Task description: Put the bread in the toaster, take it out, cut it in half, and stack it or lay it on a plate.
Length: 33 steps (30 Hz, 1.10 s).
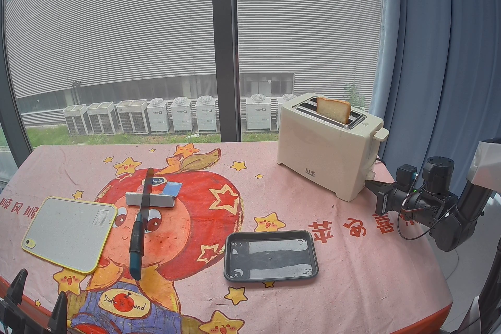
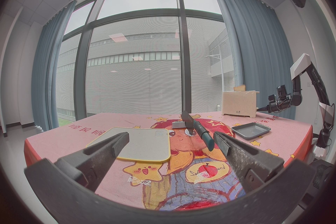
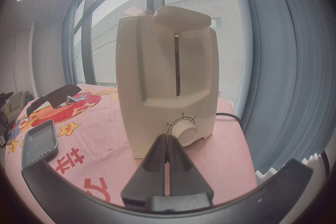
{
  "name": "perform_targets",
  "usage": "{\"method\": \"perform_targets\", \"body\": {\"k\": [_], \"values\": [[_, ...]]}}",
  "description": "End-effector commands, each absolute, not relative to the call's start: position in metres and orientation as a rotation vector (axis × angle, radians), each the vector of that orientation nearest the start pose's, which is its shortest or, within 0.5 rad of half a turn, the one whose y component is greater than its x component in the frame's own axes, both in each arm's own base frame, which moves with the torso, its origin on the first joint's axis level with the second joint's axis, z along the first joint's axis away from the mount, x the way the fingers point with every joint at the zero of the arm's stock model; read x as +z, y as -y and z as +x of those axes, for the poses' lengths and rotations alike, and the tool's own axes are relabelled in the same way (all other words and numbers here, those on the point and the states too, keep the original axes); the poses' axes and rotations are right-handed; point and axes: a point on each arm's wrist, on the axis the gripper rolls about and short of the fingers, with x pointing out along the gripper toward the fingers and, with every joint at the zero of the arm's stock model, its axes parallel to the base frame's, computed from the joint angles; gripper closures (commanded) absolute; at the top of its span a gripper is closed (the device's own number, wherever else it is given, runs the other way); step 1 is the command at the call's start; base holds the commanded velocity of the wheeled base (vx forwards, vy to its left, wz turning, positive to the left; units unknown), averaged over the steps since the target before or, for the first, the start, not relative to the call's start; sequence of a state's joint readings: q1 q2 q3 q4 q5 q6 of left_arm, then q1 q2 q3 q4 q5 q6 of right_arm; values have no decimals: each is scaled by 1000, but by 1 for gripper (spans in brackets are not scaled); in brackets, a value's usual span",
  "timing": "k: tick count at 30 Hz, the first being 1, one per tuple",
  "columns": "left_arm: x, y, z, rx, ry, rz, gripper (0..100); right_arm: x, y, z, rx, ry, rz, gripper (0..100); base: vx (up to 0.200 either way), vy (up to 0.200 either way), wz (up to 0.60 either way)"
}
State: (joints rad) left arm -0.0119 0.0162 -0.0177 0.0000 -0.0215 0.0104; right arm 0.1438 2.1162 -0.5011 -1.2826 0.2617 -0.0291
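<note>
Head view: the bread (image 1: 334, 109) pokes up out of the toaster (image 1: 329, 152) slot, well above the right gripper (image 1: 371, 187) parked low by the toaster's end.

Left wrist view: the left gripper (image 2: 170, 138) has its jaws spread wide and empty, with the bread way off across the table (image 2: 297, 130).

Right wrist view: jaws pinched together on nothing, tips right by the toaster's dial (image 3: 185, 130).

Daylight from window (image 1: 130, 27); wrist-view edges warped, seemingly dim.
</note>
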Motion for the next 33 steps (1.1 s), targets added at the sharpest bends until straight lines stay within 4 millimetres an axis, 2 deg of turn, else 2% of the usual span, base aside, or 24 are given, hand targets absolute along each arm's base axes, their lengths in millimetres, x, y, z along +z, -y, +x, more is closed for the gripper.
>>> {"method": "perform_targets", "body": {"k": [1, 14, 21, 32, 33], "values": [[76, 0, -22, -34, -7, 11, 0, 40, -52, 314, 409, -349, -8, 100, 0, 0, 0], [76, 0, -22, -34, -7, 11, 0, 50, -57, 311, 418, -320, -12, 100, 0, 0, 0], [76, 0, -22, -34, -9, 11, 0, 72, -63, 291, 442, -279, -24, 100, 0, 0, 0], [76, 0, -22, -34, -9, 9, 0, 104, -66, 275, 466, -177, -29, 100, 0, 0, 0], [76, 0, -22, -34, -7, 11, 0, 112, -66, 272, 466, -150, -29, 100, 0, 0, 0]]}}
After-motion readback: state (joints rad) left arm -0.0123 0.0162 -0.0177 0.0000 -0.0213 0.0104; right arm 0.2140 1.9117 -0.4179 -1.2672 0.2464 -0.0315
